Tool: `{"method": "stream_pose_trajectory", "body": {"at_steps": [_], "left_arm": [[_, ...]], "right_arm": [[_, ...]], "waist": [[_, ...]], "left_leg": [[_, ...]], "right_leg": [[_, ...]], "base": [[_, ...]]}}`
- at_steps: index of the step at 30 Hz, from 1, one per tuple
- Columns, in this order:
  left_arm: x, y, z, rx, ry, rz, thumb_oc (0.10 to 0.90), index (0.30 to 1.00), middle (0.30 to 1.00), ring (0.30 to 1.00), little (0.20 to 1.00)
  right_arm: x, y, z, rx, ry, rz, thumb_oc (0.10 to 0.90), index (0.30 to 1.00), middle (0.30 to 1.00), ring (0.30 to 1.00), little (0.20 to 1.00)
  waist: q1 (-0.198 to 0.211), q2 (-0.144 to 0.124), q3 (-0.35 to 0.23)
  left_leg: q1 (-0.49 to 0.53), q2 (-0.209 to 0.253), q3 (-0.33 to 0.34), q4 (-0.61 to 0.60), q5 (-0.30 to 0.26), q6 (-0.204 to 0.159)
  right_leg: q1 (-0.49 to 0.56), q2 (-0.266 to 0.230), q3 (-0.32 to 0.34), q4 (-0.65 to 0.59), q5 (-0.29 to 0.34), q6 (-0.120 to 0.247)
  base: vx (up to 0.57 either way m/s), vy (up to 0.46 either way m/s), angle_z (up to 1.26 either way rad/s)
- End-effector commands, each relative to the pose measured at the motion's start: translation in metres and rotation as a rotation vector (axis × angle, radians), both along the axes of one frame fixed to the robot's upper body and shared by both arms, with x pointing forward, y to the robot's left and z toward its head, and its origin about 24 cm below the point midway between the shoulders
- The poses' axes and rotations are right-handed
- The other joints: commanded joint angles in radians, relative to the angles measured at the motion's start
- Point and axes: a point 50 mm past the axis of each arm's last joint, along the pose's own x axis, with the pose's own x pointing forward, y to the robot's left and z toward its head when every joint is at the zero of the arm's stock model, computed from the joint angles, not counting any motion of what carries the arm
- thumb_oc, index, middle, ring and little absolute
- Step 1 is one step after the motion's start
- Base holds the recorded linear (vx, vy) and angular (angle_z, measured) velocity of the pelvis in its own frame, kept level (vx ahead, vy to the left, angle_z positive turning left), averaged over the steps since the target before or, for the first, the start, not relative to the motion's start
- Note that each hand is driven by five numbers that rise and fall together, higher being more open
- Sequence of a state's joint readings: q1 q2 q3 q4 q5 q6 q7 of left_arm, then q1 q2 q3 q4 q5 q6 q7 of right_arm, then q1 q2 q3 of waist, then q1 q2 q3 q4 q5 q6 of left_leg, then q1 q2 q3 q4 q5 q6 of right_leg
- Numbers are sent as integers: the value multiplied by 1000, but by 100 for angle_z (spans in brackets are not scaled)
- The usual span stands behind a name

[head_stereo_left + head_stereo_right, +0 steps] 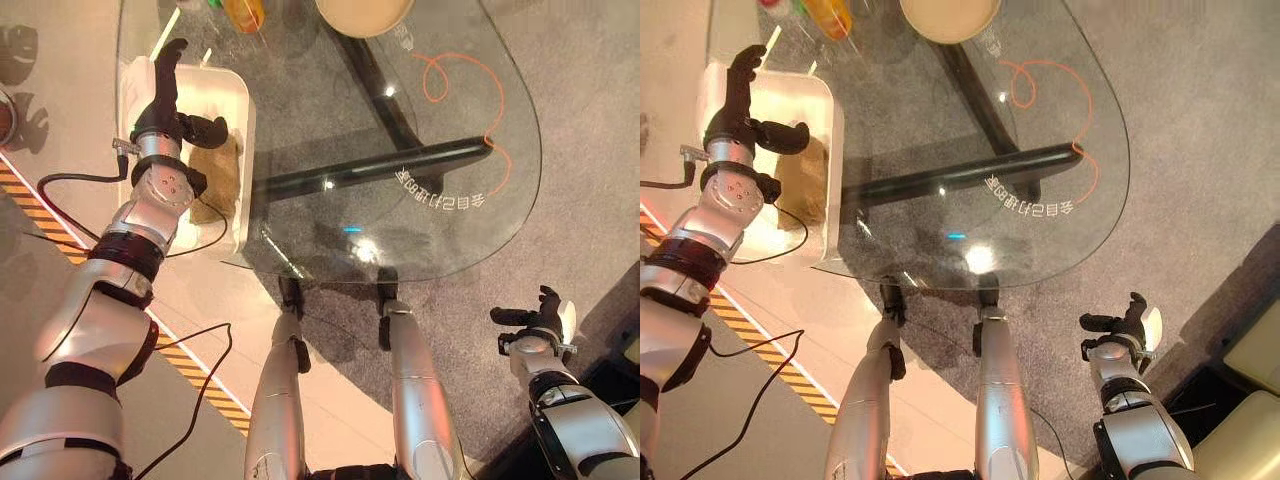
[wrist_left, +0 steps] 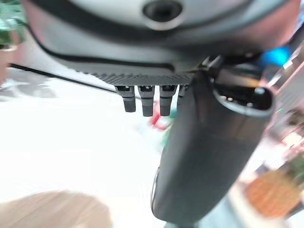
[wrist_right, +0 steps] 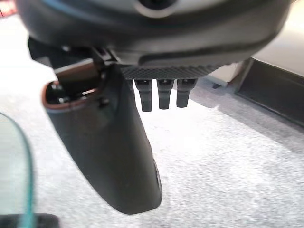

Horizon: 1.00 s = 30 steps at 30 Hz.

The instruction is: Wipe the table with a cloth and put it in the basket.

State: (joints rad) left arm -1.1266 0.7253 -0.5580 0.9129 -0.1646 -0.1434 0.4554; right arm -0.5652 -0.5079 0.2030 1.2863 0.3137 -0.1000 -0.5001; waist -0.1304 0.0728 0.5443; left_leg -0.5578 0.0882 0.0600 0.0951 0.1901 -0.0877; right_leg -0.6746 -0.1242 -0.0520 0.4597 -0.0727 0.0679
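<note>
We see the brown cloth lying inside the white basket on the glass table. Our left hand hovers above it, fingers straight and empty. Our right hand hangs relaxed, well apart.

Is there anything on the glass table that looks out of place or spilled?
Nothing stands out. The glass table shows no spill; the brown cloth lies in the white basket under the open left hand.
</note>
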Motion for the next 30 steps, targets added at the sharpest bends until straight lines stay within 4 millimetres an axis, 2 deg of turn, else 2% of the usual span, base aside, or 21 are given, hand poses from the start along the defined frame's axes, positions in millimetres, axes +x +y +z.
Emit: {"method": "stream_pose_trajectory", "body": {"at_steps": [1, 3, 6, 8, 11, 12, 13, 14, 17, 19, 21, 22, 24, 25, 27, 29, 30], "left_arm": [[-29, 35, 67, -59, -350, 79, 800, 900, 900, 900, 900], [-37, 41, 70, -51, -402, 77, 800, 900, 900, 900, 900], [-41, 47, 68, -41, -406, 85, 800, 900, 900, 900, 900], [-45, 53, 60, -38, -389, 91, 800, 900, 900, 900, 900], [-49, 63, 49, -56, -369, 103, 800, 900, 900, 900, 900], [-52, 68, 44, -74, -361, 113, 800, 900, 900, 900, 900], [-56, 78, 30, -109, -334, 128, 800, 900, 900, 900, 900], [-57, 79, 29, -110, -332, 129, 800, 900, 900, 900, 900], [-68, 98, -11, -199, -250, 163, 800, 900, 900, 900, 900], [-71, 103, -26, -219, -212, 169, 800, 900, 900, 900, 900], [-78, 111, -57, -281, -120, 178, 800, 900, 900, 900, 900], [-83, 115, -79, -347, -61, 181, 800, 900, 900, 900, 900], [-108, 121, -150, -495, 126, 207, 800, 900, 900, 900, 900], [-113, 120, -159, -505, 153, 212, 800, 900, 900, 900, 900], [-136, 117, -205, -582, 280, 243, 800, 900, 900, 900, 900], [-153, 118, -232, -661, 368, 269, 800, 900, 900, 900, 900], [-169, 116, -256, -693, 463, 302, 800, 900, 900, 900, 900]], "right_arm": [[-42, -25, -21, -11, 69, -123, 800, 900, 900, 900, 900], [-53, -29, -27, 6, 84, -144, 800, 900, 900, 900, 900], [-67, -33, -35, 24, 106, -165, 800, 900, 900, 900, 900], [-81, -35, -43, 39, 132, -182, 800, 900, 900, 900, 900], [-94, -37, -50, 53, 157, -199, 800, 900, 900, 900, 900], [-100, -38, -54, 63, 171, -203, 800, 900, 900, 900, 900], [-113, -39, -60, 73, 202, -216, 800, 900, 900, 900, 900], [-114, -39, -60, 71, 203, -216, 800, 900, 900, 900, 900], [-142, -40, -75, 128, 275, -248, 800, 900, 900, 900, 900], [-149, -39, -78, 139, 296, -250, 800, 900, 900, 900, 900], [-159, -36, -85, 169, 335, -245, 800, 900, 900, 900, 900], [-165, -33, -90, 193, 359, -233, 800, 900, 900, 900, 900], [-180, -21, -102, 232, 417, -216, 800, 900, 900, 900, 900], [-182, -19, -104, 233, 429, -209, 800, 900, 900, 900, 900], [-190, -14, -109, 250, 473, -193, 800, 900, 900, 900, 900], [-196, -12, -112, 265, 503, -185, 800, 900, 900, 900, 900], [-201, -10, -115, 282, 531, -182, 800, 900, 900, 900, 900]], "waist": [[33, -31, -24], [43, -34, -25], [52, -34, -58], [61, -33, -105], [68, -30, -151], [70, -30, -170], [75, -25, -210], [73, -24, -210], [90, -24, -291], [93, -22, -310], [104, -25, -342], [114, -28, -359], [134, -34, -402], [136, -34, -408], [147, -39, -427], [154, -42, -438], [160, -44, -448]], "left_leg": [[100, -36, 31, 27, -128, 18], [177, -36, 36, -10, -124, 11], [233, -38, 38, -48, -124, 9], [303, -39, 41, -96, -124, 4], [353, -36, 45, -136, -112, -3], [374, -36, 46, -150, -109, -7], [414, -36, 47, -173, -109, -11], [416, -36, 47, -174, -109, -11], [473, -36, 43, -182, -125, -14], [485, -35, 41, -182, -129, -14], [505, -35, 35, -182, -137, -14], [516, -34, 31, -182, -141, -13], [545, -34, 18, -182, -152, -10], [549, -34, 17, -182, -154, -10], [567, -30, 14, -182, -160, -7], [579, -27, 14, -182, -166, -6], [586, -25, 12, -182, -170, -5]], "right_leg": [[129, 27, 7, -232, 125, 39], [210, 16, -2, -268, 130, 47], [267, 7, -9, -304, 134, 52], [342, -1, -17, -351, 134, 58], [405, -8, -26, -400, 145, 60], [431, -10, -29, -418, 147, 62], [484, -14, -40, -454, 151, 63], [488, -13, -41, -458, 152, 64], [571, -23, -60, -497, 152, 67], [592, -25, -68, -508, 154, 68], [626, -28, -80, -525, 155, 71], [643, -30, -87, -535, 156, 72], [679, -30, -100, -546, 151, 73], [684, -30, -101, -547, 150, 73], [700, -30, -106, -547, 144, 73], [714, -29, -111, -547, 138, 72], [726, -29, -117, -547, 131, 71]], "base": [[-12, -16, -4], [0, 0, 0], [28, -33, 6], [74, -41, -1], [52, -23, -1], [93, -9, 2], [85, -4, 4], [101, 1, 8], [95, -14, 7], [74, -19, 6], [86, -20, 15], [110, -20, 18], [132, -8, 16], [106, 15, 14], [71, 23, 5], [53, 17, 3], [65, 14, 11]]}}
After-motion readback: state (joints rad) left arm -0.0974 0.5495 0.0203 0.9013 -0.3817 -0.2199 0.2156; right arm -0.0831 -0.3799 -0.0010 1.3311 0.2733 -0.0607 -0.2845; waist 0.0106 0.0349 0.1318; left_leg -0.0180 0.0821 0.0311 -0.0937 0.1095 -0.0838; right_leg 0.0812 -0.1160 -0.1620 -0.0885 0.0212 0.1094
